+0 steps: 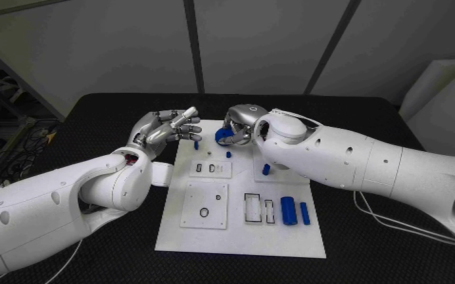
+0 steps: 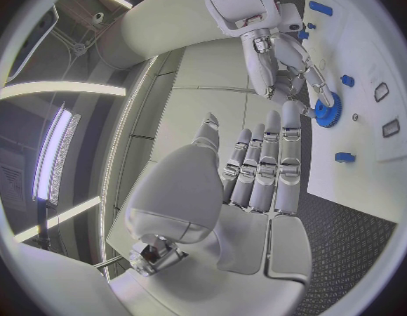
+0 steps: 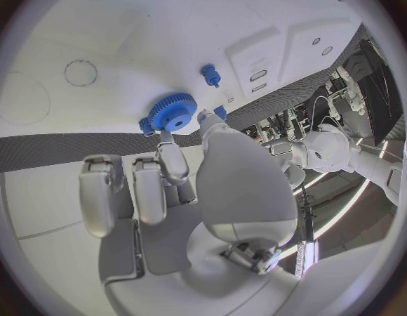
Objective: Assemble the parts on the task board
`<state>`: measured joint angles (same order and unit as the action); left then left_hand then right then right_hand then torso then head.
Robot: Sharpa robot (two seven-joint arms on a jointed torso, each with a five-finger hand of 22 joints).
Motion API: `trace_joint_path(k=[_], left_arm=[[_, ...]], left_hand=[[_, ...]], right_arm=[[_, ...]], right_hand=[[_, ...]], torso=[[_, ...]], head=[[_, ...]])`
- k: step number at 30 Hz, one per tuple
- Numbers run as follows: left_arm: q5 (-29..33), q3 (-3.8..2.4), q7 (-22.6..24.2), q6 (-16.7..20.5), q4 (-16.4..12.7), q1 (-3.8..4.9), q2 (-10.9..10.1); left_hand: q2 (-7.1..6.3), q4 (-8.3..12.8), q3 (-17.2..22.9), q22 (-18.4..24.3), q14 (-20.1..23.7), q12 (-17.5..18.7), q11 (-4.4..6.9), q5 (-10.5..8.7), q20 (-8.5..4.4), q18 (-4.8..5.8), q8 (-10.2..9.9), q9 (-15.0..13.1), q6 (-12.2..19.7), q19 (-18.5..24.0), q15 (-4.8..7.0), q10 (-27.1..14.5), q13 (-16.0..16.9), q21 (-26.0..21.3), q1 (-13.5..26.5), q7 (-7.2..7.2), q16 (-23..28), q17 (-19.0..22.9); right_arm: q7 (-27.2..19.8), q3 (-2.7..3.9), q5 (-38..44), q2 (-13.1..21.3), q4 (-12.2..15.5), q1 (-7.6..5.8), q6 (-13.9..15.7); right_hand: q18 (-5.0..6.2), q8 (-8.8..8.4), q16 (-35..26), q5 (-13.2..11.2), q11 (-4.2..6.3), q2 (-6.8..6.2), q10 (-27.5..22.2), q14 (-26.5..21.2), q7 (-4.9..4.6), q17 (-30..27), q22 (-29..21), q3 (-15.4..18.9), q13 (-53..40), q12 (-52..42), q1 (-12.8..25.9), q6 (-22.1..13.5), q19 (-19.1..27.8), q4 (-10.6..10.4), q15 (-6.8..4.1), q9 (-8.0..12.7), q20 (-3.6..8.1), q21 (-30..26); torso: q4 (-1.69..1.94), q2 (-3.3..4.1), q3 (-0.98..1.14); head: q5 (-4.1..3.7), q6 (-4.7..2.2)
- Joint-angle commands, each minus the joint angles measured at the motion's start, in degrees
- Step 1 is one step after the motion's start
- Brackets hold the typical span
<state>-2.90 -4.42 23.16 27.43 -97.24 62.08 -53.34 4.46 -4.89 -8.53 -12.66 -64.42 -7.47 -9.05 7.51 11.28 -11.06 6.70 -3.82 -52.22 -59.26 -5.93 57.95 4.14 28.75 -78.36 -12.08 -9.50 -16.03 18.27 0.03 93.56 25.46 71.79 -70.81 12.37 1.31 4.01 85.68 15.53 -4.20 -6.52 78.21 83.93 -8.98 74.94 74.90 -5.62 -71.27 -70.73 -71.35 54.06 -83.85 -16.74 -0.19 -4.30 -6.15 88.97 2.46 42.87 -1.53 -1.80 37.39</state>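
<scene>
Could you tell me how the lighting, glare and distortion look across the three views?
Head view: dim, even light, the task board bright against the black table. Left wrist view: strong fisheye bend, bright ceiling light strips glare beside the left hand; the blue gear stays sharp. Right wrist view: the board's edges curve, and the right hand at the gear is softly lit, without harsh shadow.

Black textured table, pale panelled wall behind, white cable on the table

The right hand partly hides the blue gear.
</scene>
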Motion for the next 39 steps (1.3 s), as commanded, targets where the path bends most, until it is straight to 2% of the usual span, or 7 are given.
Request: trace_joint_path(k=[1,4,16,22,29,34,39], left_arm=[[-0.18,-0.04,0.16,-0.48,-0.01,0.07,0.07],[-0.18,-0.04,0.15,-0.49,0.0,0.07,0.08],[-0.18,-0.04,0.09,-0.5,0.04,0.07,0.01],[-0.18,-0.04,0.1,-0.49,0.04,0.06,-0.07],[-0.18,-0.03,0.14,-0.48,-0.01,0.05,-0.3],[-0.18,-0.03,0.17,-0.45,-0.05,0.04,-0.5],[-0.18,-0.02,0.18,-0.5,-0.11,0.03,-0.54]], left_hand=[[-0.09,0.27,-0.04,0.09,0.04,0.4,-0.16,-0.1,0.15,0.61,-0.36,0.06,-0.24,0.34,0.03,0.33,-0.07,-0.3,-0.61,-0.17,0.27,-0.08],[-0.09,0.27,-0.04,0.09,0.04,0.4,-0.16,-0.1,0.15,0.61,-0.36,0.06,-0.24,0.34,0.03,0.33,-0.07,-0.3,-0.61,-0.17,0.27,-0.08],[-0.06,0.31,-0.04,0.12,0.07,0.44,-0.18,-0.1,0.17,0.62,-0.41,0.06,-0.22,0.37,0.02,0.31,-0.08,-0.34,-0.61,-0.2,0.34,-0.12],[-0.06,0.31,-0.04,0.12,0.07,0.44,-0.18,-0.1,0.17,0.62,-0.41,0.06,-0.22,0.37,0.02,0.31,-0.08,-0.34,-0.61,-0.2,0.34,-0.12],[-0.06,0.31,-0.04,0.12,0.07,0.44,-0.18,-0.1,0.17,0.62,-0.41,0.06,-0.22,0.37,0.02,0.31,-0.08,-0.34,-0.61,-0.2,0.34,-0.12],[-0.04,0.33,-0.06,0.14,0.07,0.47,-0.2,-0.1,0.18,0.62,-0.45,0.07,-0.2,0.4,0.0,0.29,-0.08,-0.38,-0.57,-0.22,0.4,-0.15],[-0.03,0.37,-0.06,0.19,0.09,0.49,-0.2,-0.1,0.2,0.64,-0.46,0.06,-0.21,0.49,-0.02,0.3,-0.08,-0.45,-0.59,-0.2,0.46,-0.18]], right_arm=[[-0.32,-0.02,-0.88,0.12,0.12,-0.1,-2.5],[-0.06,-0.02,-1.26,0.28,0.13,-0.1,-2.74],[0.75,-0.03,-1.56,2.12,1.38,-0.09,-0.86],[-0.45,-0.02,-1.79,4.77,3.88,-0.08,4.8],[-5.91,0.01,-8.88,11.37,8.89,-0.07,10.93],[-9.82,0.0,-15.85,17.45,11.81,-0.1,11.24],[-13.8,-0.02,-21.02,22.94,12.11,-0.12,10.78]], right_hand=[[-0.76,0.46,0.43,3.07,0.18,0.88,0.7,4.68,0.08,8.92,12.96,0.91,-0.74,-0.69,2.03,1.16,-4.39,0.15,0.13,-0.29,-0.3,0.1],[-0.79,0.29,0.52,4.94,0.2,1.27,0.77,4.7,0.1,9.07,13.06,1.62,-1.0,-0.88,2.88,1.3,-4.47,0.13,0.1,-0.28,-0.25,0.14],[-0.83,0.37,0.59,6.68,0.34,1.89,0.87,4.73,0.26,9.19,13.22,2.1,-1.3,-1.06,2.75,1.93,-4.6,0.33,0.0,-0.38,-0.18,0.21],[-0.93,0.23,0.72,8.68,0.45,1.7,1.36,4.77,0.33,9.4,13.65,2.28,-2.06,-1.76,1.26,2.07,-4.95,0.76,-0.1,-0.37,-0.08,0.39],[-0.63,0.06,-0.35,7.88,0.61,1.43,1.15,4.38,0.42,7.88,12.48,1.8,-1.83,-1.26,-2.68,2.26,-3.98,2.16,-0.26,-0.33,0.09,-0.15],[-0.6,-0.02,-0.45,6.17,0.65,0.71,1.13,4.37,0.44,7.8,12.36,1.73,-1.81,-1.07,-5.51,2.3,-3.87,3.65,-0.31,-0.28,0.14,-0.22],[-0.56,0.03,-0.57,5.16,0.96,0.01,1.17,4.35,0.76,7.7,12.24,1.58,-1.82,-0.91,-8.59,2.71,-3.77,5.34,-0.55,-0.3,0.32,-0.3]], torso=[[-0.01,0.0,0.02],[-0.06,0.01,0.01],[-0.09,-0.02,0.07],[-0.1,-0.03,0.08],[-0.18,-0.08,0.09],[-0.52,-0.12,0.21],[-1.03,-0.18,0.34]], head=[[0.0,0.05],[-0.02,0.05],[-0.23,-0.01],[-0.19,-0.16],[-0.37,-0.45],[-0.63,-0.68],[-1.1,-1.06]])
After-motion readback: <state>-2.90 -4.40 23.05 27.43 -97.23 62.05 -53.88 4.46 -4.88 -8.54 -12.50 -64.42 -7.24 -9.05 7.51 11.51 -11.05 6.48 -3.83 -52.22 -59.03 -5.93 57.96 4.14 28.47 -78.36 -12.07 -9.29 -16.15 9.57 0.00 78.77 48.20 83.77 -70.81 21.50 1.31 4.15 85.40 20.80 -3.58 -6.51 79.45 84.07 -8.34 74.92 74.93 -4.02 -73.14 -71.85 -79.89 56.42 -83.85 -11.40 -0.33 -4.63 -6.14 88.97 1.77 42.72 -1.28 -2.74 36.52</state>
